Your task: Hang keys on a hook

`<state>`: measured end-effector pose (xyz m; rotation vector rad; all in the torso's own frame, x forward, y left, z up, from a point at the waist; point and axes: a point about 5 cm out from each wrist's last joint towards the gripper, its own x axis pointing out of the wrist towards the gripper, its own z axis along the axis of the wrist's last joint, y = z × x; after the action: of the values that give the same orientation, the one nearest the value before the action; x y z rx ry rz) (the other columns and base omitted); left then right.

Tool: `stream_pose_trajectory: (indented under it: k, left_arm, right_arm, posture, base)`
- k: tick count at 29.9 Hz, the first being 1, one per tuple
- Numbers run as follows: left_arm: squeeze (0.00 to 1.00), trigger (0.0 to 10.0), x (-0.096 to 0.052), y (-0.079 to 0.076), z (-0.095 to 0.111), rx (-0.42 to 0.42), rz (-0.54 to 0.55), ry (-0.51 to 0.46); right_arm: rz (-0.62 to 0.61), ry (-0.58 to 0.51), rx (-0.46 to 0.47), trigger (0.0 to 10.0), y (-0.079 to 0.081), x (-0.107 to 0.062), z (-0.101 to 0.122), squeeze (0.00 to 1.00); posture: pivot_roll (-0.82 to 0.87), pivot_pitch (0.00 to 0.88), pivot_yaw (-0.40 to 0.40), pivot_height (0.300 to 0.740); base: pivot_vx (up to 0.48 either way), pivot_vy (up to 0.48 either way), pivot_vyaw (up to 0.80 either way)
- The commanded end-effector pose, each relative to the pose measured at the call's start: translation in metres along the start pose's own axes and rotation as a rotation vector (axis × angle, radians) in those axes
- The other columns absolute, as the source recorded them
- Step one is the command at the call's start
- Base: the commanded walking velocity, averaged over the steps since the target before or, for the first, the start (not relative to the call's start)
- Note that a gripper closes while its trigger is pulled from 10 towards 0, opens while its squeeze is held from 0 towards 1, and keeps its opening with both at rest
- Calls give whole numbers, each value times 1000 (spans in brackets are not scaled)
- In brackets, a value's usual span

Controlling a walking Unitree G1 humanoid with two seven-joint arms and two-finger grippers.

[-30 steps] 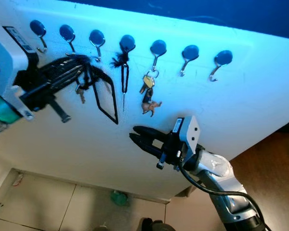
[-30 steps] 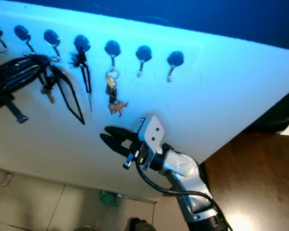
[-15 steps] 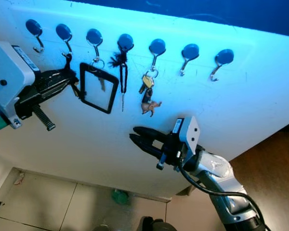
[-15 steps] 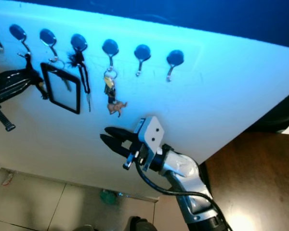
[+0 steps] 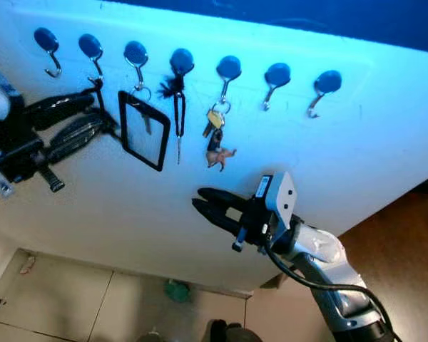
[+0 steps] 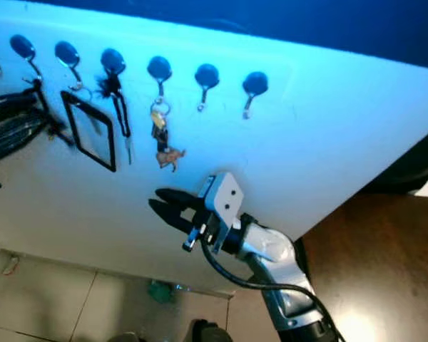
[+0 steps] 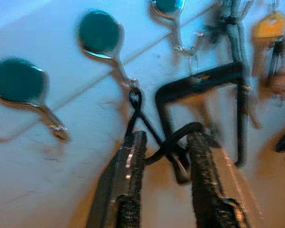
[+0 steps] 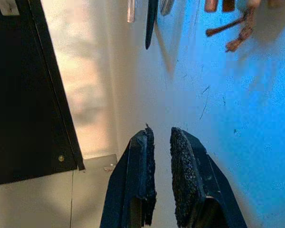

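A row of blue-based hooks runs along a white board [image 5: 328, 164]. From the third hook [image 5: 135, 55] hangs a key ring with a key, behind a black rectangular frame [image 5: 144, 130] on the second hook's cord. My left gripper [image 5: 98, 114] is just left of that frame, below the second hook [image 5: 91, 48], and it is open. In the left wrist view a black cord [image 7: 141, 116] runs from the second hook down to a loop between the parted fingers [image 7: 130, 161]. My right gripper [image 5: 197, 199] hovers lower in front of the board, its fingers [image 8: 142, 156] slightly apart and holding nothing.
The fourth hook carries a black tassel strap [image 5: 178, 107]. The fifth holds keys with a brown animal charm [image 5: 217, 139]. The first hook [image 5: 47, 41] and the two rightmost hooks [image 5: 277, 75] are bare. Below lie pale floor tiles [image 5: 57, 299], a green object [image 5: 175, 291] and brown flooring [image 5: 406, 242].
My left gripper let go of the black-framed key set, which now hangs on the second hook. It drew back to the left and opened wider. The right arm stayed still.
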<state>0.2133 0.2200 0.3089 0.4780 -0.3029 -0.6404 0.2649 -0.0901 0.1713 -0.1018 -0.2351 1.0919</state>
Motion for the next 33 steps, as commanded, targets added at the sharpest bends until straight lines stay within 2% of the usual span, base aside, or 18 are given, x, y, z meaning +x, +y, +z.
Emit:
stream_pose_trajectory:
  k: [1, 2, 4, 5, 7, 11, 13, 18, 20, 21, 22, 25, 30, 32, 33]
  left_arm:
    - [0, 10000, -5, -8, 3, -20, -55, 5]
    - [0, 10000, -9, -13, 0, -45, -73, 24]
    - [0, 10000, -9, -13, 0, -45, -73, 24]
    - [0, 10000, -15, -21, -10, -109, -89, 53]
    - [0, 10000, -18, -27, -21, -136, -101, 89]
    - [0, 10000, -19, -31, -32, -150, -100, 128]
    - [0, 10000, -16, -32, -46, -165, -34, 156]
    - [0, 10000, -4, -37, -57, -198, 68, 150]
    - [0, 10000, 4, -47, -62, -223, 126, 146]
    - [0, 10000, 8, -53, -70, -217, 188, 165]
    - [0, 10000, 8, -53, -70, -217, 188, 165]
    - [0, 10000, 11, -69, -89, -269, 330, 241]
    - [0, 10000, 11, -76, -95, -332, 373, 266]
    - [0, 10000, 12, -75, -97, -382, 412, 278]
    - [0, 10000, 12, -75, -97, -382, 412, 278]
  right_arm:
    - [2, 6, 9, 10000, 2, -3, -1, 0]
    - [2, 7, 10, 10000, 3, -3, -2, 0]
    - [2, 7, 10, 10000, 3, -3, -2, 0]
    - [5, 8, 13, 10000, 4, -3, -3, 0]
    - [7, 8, 13, 10000, 4, -3, -3, 0]
    - [6, 8, 11, 10000, 3, -3, -2, 0]
    - [1, 15, 9, 10000, 2, -6, -3, 0]
    - [-3, 22, 10, 10000, 3, -8, -4, 0]
    - [-12, 29, 13, 10000, 4, -10, -5, 0]
    - [-28, 45, 8, 10000, 5, -12, -7, 0]
    - [-28, 45, 8, 10000, 5, -12, -7, 0]
    - [-121, 82, -9, 10000, 5, -23, -10, 0]
    - [-223, 91, -16, 10000, 2, -33, -9, 0]
    - [-340, 78, -12, 10000, 3, -43, -6, 0]
    - [-340, 78, -12, 10000, 3, -43, -6, 0]
  posture:
    - [104, 106, 43, 740]
    - [105, 108, 43, 740]
    - [105, 108, 43, 740]
    - [104, 104, 43, 740]
    - [99, 102, 43, 740]
    - [97, 102, 43, 740]
    - [89, 101, 42, 740]
    - [85, 99, 40, 740]
    - [72, 97, 36, 740]
    - [59, 97, 35, 740]
    - [59, 97, 35, 740]
    - [18, 99, 24, 740]
    - [8, 103, 22, 740]
    - [-5, 110, 22, 740]
    - [-5, 110, 22, 740]
  base:
    - [0, 0, 0]
    - [0, 0, 0]
    - [0, 0, 0]
    - [0, 0, 0]
    - [0, 0, 0]
    - [0, 0, 0]
    - [0, 0, 0]
    - [0, 0, 0]
    - [0, 0, 0]
    - [0, 0, 0]
    - [0, 0, 0]
    - [0, 0, 0]
    - [0, 0, 0]
    - [0, 0, 0]
    - [0, 0, 0]
